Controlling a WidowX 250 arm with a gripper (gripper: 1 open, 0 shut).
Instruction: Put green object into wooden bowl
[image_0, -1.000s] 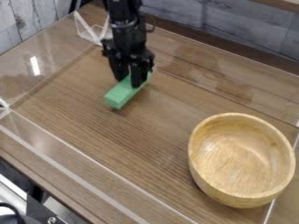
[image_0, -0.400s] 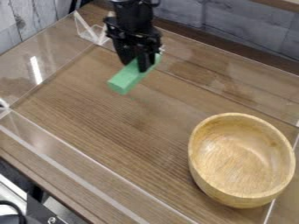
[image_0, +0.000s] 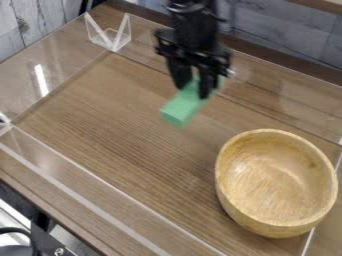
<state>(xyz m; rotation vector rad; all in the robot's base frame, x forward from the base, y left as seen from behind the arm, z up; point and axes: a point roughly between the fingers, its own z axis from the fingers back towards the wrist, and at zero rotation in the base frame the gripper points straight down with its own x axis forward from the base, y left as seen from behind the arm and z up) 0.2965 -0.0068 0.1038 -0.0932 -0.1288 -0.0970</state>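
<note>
The table (image_0: 120, 130) is cleared by the load. The wooden bowl (image_0: 277, 181) sits empty at lower right. The gripper (image_0: 195, 88) is clamped on the green object (image_0: 185, 107), hanging tilted. It should be carried over the bowl's middle and lowered before release.

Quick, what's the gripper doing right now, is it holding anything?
Gripper: closed on the green object, held above the table, not yet over the wooden bowl.

Bare table (image_0: 127, 130) lies open between the hand (image_0: 197, 88) and the wooden bowl (image_0: 277, 181) at the table's right edge.
</note>
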